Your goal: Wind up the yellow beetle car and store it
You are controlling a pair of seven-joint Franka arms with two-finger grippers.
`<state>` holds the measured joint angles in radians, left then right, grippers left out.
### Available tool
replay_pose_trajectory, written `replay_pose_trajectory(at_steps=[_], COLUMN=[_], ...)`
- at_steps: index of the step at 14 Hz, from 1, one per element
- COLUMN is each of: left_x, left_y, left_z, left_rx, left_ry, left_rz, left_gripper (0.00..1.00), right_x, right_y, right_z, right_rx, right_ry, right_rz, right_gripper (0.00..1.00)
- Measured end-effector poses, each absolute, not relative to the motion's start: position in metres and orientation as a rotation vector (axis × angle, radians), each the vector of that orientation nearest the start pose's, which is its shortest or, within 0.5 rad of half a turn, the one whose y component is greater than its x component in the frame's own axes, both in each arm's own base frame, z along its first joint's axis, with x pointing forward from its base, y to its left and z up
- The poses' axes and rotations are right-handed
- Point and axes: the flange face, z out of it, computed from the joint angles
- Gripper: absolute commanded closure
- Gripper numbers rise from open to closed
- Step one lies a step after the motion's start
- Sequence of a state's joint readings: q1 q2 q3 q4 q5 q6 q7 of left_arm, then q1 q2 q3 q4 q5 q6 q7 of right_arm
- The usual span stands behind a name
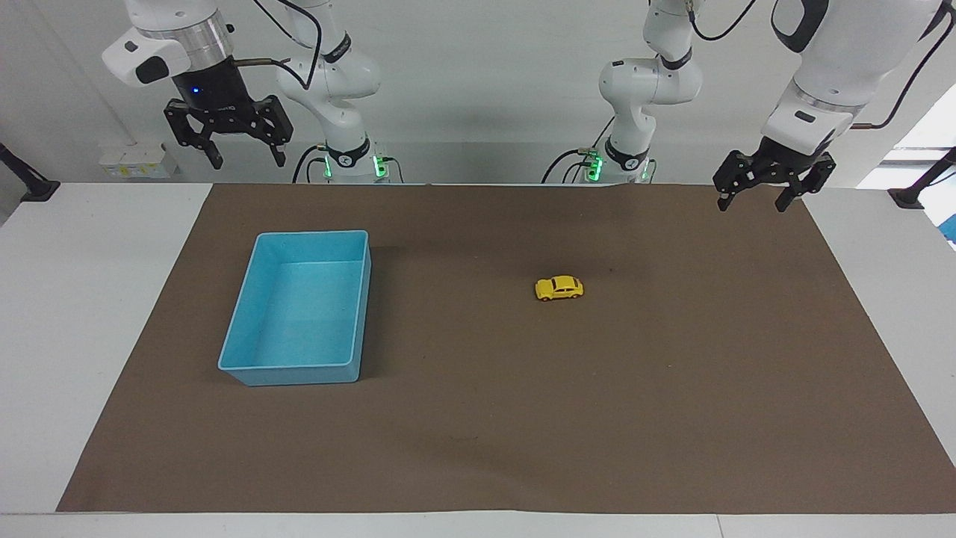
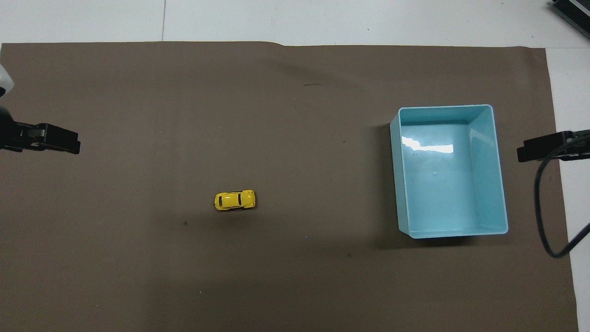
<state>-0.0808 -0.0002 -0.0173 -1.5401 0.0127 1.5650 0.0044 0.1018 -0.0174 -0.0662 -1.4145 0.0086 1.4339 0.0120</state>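
Well apart: yellow beetle car (image 1: 559, 288) on mat, left hand (image 1: 755, 202) raised, fingers spread, empty.

Robotics lab — 2 bench-mounted arms (image 1: 642, 82)

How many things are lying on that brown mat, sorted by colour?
Yellow: 1, the yellow beetle car, standing on its wheels on the brown mat.
Blue: 1, the blue tray, with nothing in it, toward the right arm's end.
Total: 2
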Motion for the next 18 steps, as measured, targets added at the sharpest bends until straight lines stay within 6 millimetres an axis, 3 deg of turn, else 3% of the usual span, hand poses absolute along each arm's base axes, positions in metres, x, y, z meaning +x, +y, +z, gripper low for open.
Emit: replay_pose_trajectory(at_steps=[13, 18], left_x=[0.5513, 0.5482], left_y=[-0.0458, -0.0525], left_z=[0.6385, 0.6349], left_rx=[-3.126, -3.114], left_ry=[0.156, 0.332], left_rz=[-0.03, -0.015], left_gripper=[0.0, 0.0], right_x=[0.5325, 0.5325], right_y=[0.0196, 0.0196], right_z=[0.6944, 0.6944], right_rx=[-3.13, -3.13], right_ry=[-0.039, -0.039], right_rz=[-0.057, -0.057], right_gripper=[0.0, 0.0])
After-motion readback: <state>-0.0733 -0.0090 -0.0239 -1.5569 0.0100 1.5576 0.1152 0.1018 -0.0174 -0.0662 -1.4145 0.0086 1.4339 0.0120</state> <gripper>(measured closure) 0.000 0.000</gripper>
